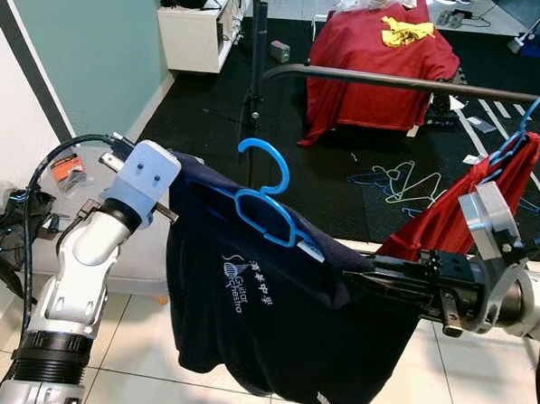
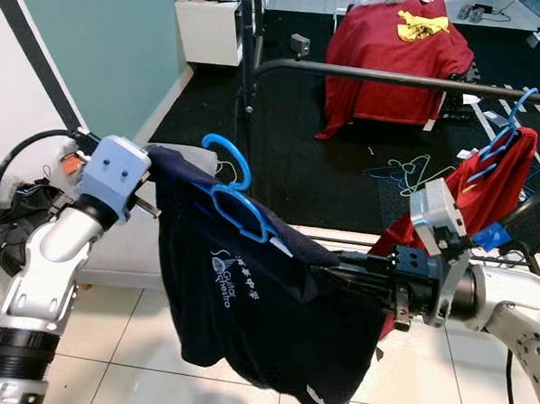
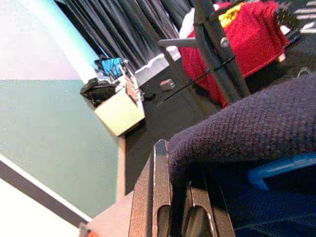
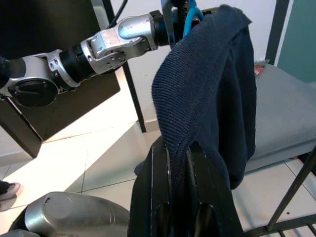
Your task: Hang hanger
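Observation:
A navy sweater (image 1: 268, 329) hangs on a blue hanger (image 1: 267, 179), stretched between my two grippers below and in front of the dark clothes rail (image 1: 409, 83). My left gripper (image 3: 178, 163) is shut on the sweater's left shoulder, where the fabric wraps its fingers (image 3: 160, 187) and a bit of the blue hanger (image 3: 276, 168) shows beside them. My right gripper (image 4: 177, 148) is shut on the sweater's other shoulder, its long black fingers (image 1: 383, 279) reaching in from the right. The hanger's hook stands upright, lower than the rail and apart from it.
A red garment (image 1: 487, 195) on a blue hanger hangs from the rail at the right. The rail's black upright post (image 1: 254, 76) stands behind the sweater. Loose hangers (image 1: 400, 182) lie on the dark carpet. A red-draped table (image 1: 371, 61) and a white cabinet (image 1: 198, 29) stand farther back.

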`<state>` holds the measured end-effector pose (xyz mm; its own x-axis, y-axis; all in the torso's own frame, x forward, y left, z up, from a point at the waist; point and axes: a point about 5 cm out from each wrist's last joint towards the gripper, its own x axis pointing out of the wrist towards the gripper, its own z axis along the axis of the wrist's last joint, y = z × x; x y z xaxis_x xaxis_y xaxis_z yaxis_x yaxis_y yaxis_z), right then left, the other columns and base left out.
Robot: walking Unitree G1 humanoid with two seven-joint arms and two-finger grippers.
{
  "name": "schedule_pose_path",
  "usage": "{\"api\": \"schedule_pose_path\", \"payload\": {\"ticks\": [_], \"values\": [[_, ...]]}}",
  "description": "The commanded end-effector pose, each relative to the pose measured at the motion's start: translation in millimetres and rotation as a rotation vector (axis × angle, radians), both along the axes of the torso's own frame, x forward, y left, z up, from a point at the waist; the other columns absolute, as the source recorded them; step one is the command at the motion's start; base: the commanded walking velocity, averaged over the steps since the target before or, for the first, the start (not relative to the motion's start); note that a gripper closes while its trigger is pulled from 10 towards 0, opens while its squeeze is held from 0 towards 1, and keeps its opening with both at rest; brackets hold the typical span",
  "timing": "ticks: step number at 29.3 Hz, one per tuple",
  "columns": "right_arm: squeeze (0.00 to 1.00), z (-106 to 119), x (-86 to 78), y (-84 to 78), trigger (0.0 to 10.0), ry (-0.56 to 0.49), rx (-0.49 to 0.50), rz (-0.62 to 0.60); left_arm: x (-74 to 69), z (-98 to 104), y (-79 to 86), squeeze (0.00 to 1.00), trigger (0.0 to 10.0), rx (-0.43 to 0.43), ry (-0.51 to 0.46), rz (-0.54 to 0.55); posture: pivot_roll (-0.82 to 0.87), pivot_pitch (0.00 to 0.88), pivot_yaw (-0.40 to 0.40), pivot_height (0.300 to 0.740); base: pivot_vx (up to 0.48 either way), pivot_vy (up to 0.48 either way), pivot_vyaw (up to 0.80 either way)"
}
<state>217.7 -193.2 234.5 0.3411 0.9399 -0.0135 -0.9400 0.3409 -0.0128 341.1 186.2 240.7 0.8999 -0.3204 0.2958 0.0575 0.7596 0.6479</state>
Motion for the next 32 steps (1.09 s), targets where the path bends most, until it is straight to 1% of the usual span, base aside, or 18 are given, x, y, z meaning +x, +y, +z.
{"api": "schedule_pose_path", "payload": {"ticks": [1,2,3,4,5,6,8,12,13,15,16,17,18,19,23,27,31,32], "values": [[0.0,9,-7.2,-5.1,0.0,-0.028,0.0,0.021,2.9,2,39.6,0.0,1.3,-0.014,-0.004,0.2,0.01,0.158,-0.033,0.74,0.0,0.0,0.0],[0.0,9,-7.2,-5.1,0.0,-0.028,0.0,0.021,2.9,2,39.6,0.0,1.3,-0.014,-0.004,0.2,0.01,0.158,-0.033,0.74,0.0,0.0,0.0],[0.0,13,-6.8,-7.7,0.0,-0.051,0.006,0.002,4.4,-3,44.0,0.0,2.0,0.01,0.017,0.223,0.01,0.162,-0.03,0.74,0.0,0.0,0.0],[0.0,13,-6.8,-7.7,0.0,-0.051,0.006,0.002,4.4,-3,44.0,0.0,2.0,0.01,0.017,0.223,0.01,0.162,-0.03,0.74,0.0,0.0,0.0],[0.0,17,-6.5,-10.5,0.0,-0.07,0.014,-0.015,5.4,-8,49.2,0.0,2.6,0.026,0.041,0.246,0.01,0.164,-0.027,0.74,0.0,0.0,0.0],[0.0,17,-6.5,-10.5,0.0,-0.07,0.014,-0.015,5.4,-8,49.2,0.0,2.6,0.026,0.041,0.246,0.01,0.164,-0.027,0.74,0.0,0.0,0.0],[0.0,24,-6.5,-17.7,0.0,-0.102,0.02,-0.047,7.5,-23,62.1,0.0,4.7,0.06,0.113,0.289,0.01,0.169,-0.022,0.74,0.0,0.0,0.0],[0.0,24,-6.5,-17.7,0.0,-0.102,0.02,-0.047,7.5,-23,62.1,0.0,4.7,0.06,0.113,0.289,0.01,0.169,-0.022,0.74,0.0,0.0,0.0],[0.0,28,-7.0,-22.2,0.0,-0.115,0.027,-0.064,7.9,-27,68.3,0.0,8.8,0.076,0.133,0.305,0.01,0.171,-0.022,0.74,0.0,0.0,0.0],[0.0,28,-7.0,-22.2,0.0,-0.115,0.027,-0.064,7.9,-27,68.3,0.0,8.8,0.076,0.133,0.305,0.01,0.171,-0.022,0.74,0.0,0.0,0.0],[0.0,34,-8.7,-29.8,0.0,-0.133,0.037,-0.08,8.2,-32,79.9,0.0,10.0,0.089,0.156,0.337,0.01,0.175,-0.017,0.74,0.0,0.0,0.0],[0.0,41,-10.5,-35.0,0.0,-0.15,0.054,-0.086,8.2,-35,87.8,0.0,10.0,0.093,0.177,0.356,0.01,0.175,-0.016,0.74,0.0,0.0,0.0],[0.0,41,-10.5,-35.0,0.0,-0.15,0.054,-0.086,8.2,-35,87.8,0.0,10.0,0.093,0.177,0.356,0.01,0.175,-0.016,0.74,0.0,0.0,0.0],[0.0,46,-11.9,-38.3,0.0,-0.165,0.069,-0.086,8.3,-38,92.0,0.0,10.0,0.092,0.197,0.368,0.01,0.175,-0.016,0.74,0.0,0.0,0.0],[0.0,53,-13.4,-41.8,0.0,-0.184,0.089,-0.085,9.7,-44,94.4,0.0,10.0,0.09,0.231,0.382,0.01,0.175,-0.016,0.74,0.0,0.0,0.0],[0.0,55,-14.5,-43.4,0.0,-0.185,0.091,-0.086,10.3,-46,98.0,0.0,10.0,0.093,0.238,0.399,0.01,0.177,-0.016,0.74,0.0,0.0,0.0],[0.0,56,-17.5,-44.1,0.0,-0.172,0.09,-0.072,10.8,-44,107.7,0.0,10.0,0.104,0.233,0.427,0.01,0.18,-0.016,0.74,0.0,0.0,0.0],[0.0,56,-17.5,-44.1,0.0,-0.172,0.09,-0.072,10.8,-44,107.7,0.0,10.0,0.104,0.233,0.427,0.01,0.18,-0.016,0.74,0.0,0.0,0.0]]}}
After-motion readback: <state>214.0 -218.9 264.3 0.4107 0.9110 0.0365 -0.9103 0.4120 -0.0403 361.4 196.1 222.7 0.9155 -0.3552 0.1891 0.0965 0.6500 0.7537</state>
